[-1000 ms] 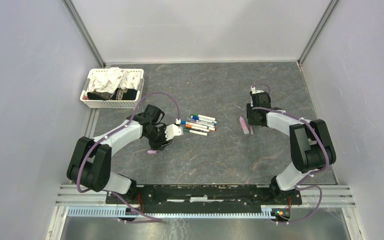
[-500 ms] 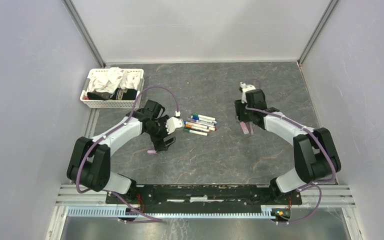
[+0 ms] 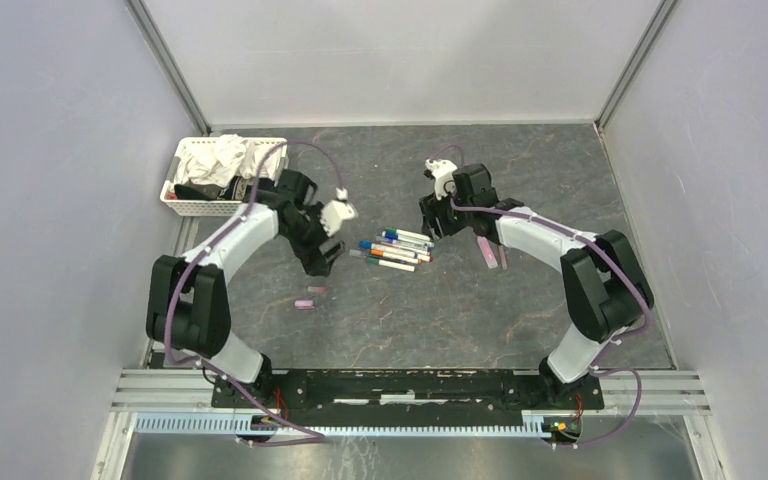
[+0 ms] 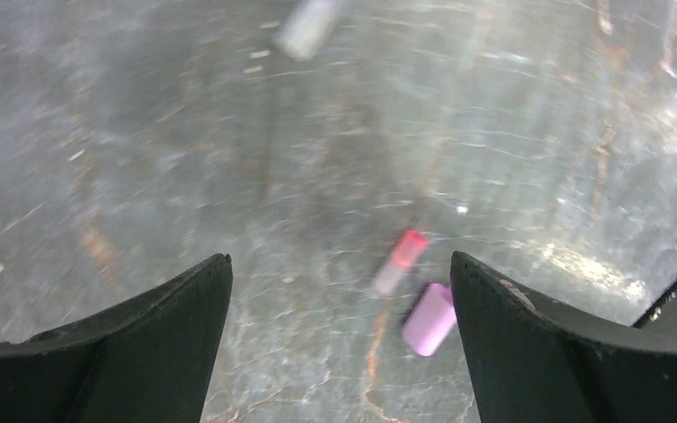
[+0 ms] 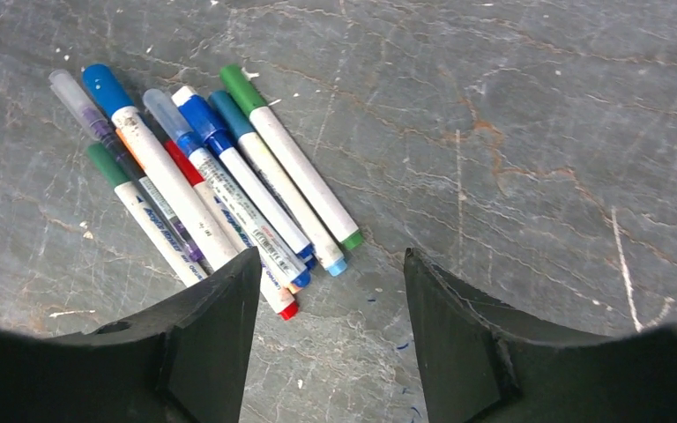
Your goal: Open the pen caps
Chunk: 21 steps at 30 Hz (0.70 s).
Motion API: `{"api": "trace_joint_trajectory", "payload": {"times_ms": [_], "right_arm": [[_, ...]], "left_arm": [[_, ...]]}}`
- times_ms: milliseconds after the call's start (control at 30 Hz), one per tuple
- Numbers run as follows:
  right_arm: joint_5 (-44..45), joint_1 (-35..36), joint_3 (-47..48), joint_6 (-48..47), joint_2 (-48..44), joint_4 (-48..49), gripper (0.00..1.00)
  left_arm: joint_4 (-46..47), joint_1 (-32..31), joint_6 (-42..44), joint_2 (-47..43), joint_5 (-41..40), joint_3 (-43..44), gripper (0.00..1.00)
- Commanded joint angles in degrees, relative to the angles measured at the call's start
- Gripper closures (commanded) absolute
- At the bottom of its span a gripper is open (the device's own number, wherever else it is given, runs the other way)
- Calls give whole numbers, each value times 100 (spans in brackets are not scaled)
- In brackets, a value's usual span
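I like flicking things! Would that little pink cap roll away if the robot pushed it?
Probably. The pink cap looks like a short round tube lying on its side on the flat table, so a sideways push would likely roll it. It looks tiny and plastic, so it is probably very light.

The pens (image 5: 172,189) have white barrels with blue, green and red ends. Near left of them lies a pink cap (image 4: 429,319). The table (image 5: 538,132) is dark grey, veined white and rust. The far-left basket (image 3: 222,209) is white.
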Motion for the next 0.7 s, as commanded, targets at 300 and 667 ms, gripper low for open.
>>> {"api": "trace_joint_trajectory", "payload": {"times_ms": [300, 667], "right_arm": [[-746, 387, 712, -863, 834, 21, 36], [-431, 498, 1094, -1178, 1201, -55, 57]], "left_arm": [[918, 696, -339, -715, 245, -340, 0], [715, 273, -693, -725, 91, 89, 0]]}}
